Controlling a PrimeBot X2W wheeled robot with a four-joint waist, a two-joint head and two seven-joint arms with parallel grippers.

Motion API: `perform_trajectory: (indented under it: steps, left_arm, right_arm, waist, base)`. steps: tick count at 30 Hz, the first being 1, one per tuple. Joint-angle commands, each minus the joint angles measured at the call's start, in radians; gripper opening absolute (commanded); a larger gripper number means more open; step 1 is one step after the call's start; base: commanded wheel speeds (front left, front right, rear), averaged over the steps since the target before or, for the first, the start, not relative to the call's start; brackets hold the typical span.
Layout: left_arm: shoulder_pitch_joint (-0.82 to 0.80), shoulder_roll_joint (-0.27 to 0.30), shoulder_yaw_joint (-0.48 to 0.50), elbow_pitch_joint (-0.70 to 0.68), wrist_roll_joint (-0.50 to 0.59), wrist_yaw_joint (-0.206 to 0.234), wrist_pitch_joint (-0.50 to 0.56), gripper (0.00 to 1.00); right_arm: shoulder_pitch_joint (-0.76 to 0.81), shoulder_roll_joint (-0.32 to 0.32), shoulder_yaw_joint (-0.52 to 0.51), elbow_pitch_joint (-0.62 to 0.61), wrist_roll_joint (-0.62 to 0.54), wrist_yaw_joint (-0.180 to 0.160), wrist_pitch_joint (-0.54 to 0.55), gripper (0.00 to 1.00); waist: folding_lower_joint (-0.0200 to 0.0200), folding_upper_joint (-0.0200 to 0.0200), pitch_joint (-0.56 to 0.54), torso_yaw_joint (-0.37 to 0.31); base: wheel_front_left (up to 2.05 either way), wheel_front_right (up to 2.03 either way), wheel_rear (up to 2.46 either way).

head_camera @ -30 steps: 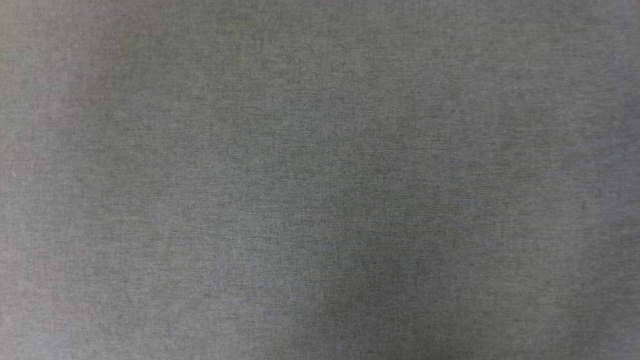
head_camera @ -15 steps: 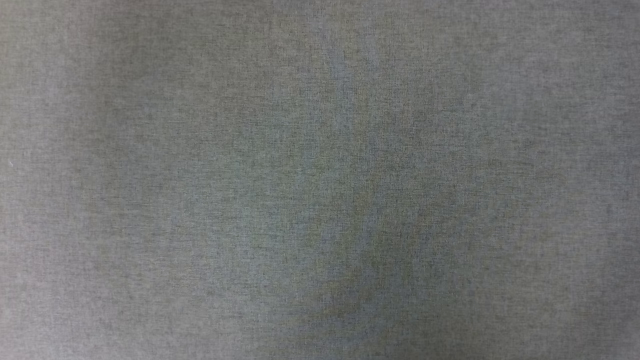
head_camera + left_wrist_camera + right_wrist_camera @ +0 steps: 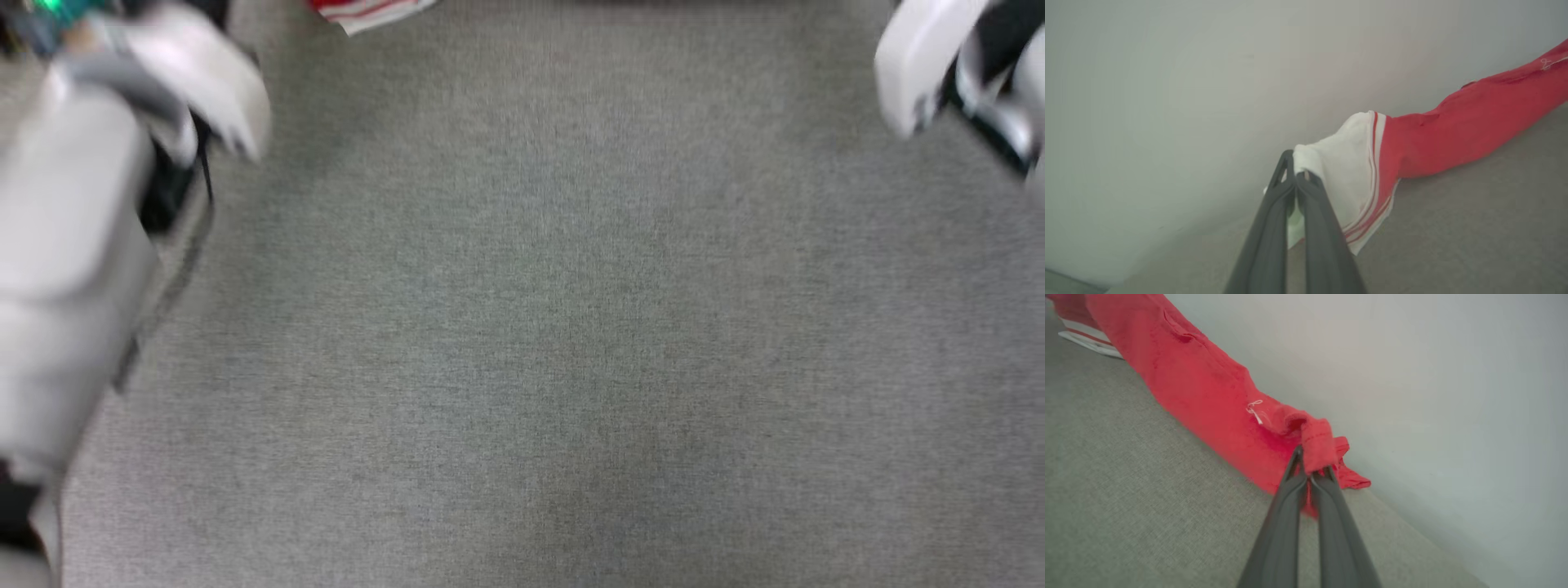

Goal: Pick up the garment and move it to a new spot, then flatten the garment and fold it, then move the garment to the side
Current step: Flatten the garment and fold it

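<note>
Blurred, the head view shows the grey woven cloth surface, a pale left forearm, a pale right forearm, and at the far edge a scrap of the red jersey garment with white, striped-trim sleeves. The left wrist view adds the left gripper, pinched tight on a white sleeve. The right wrist view adds the right gripper, clamped on a red hem corner, with the garment stretching away to the far left.

A grey woven surface spreads through the head view. In the left wrist view it sits toward 5 o'clock, with a plain pale wall at 10 o'clock. In the right wrist view it sits toward 8 o'clock.
</note>
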Motion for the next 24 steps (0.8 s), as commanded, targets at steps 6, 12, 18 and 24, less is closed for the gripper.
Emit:
perform_trajectory:
  steps: [6,12,18,24]
  left_arm:
    - [0.335,0.021,-0.018,-0.128,-0.011,0.056,-0.007,0.0]
    - [0.599,0.073,-0.027,-0.218,-0.062,0.09,-0.006,0.0]
    - [0.837,0.129,-0.054,-0.336,-0.116,0.136,0.021,0.0]
    - [1.021,0.16,-0.088,-0.44,-0.165,0.182,0.06,0.0]
  right_arm:
    - [0.26,-0.087,0.057,-0.09,0.088,-0.001,-0.025,0.0]
    - [0.447,-0.148,0.097,-0.159,0.149,-0.001,-0.026,0.0]
    - [0.625,-0.222,0.116,-0.256,0.194,-0.001,0.01,0.0]
    - [0.815,-0.302,0.096,-0.356,0.24,-0.001,0.038,0.0]
  waist:
    - [0.0,0.0,-0.154,0.011]
    - [0.0,0.0,-0.252,0.007]
    - [0.0,0.0,-0.355,0.002]
    - [0.0,0.0,-0.458,0.009]
  base:
    - [0.0,0.0,0.0]
    - [0.0,0.0,0.0]
    - [0.0,0.0,0.0]
    - [0.0,0.0,0.0]
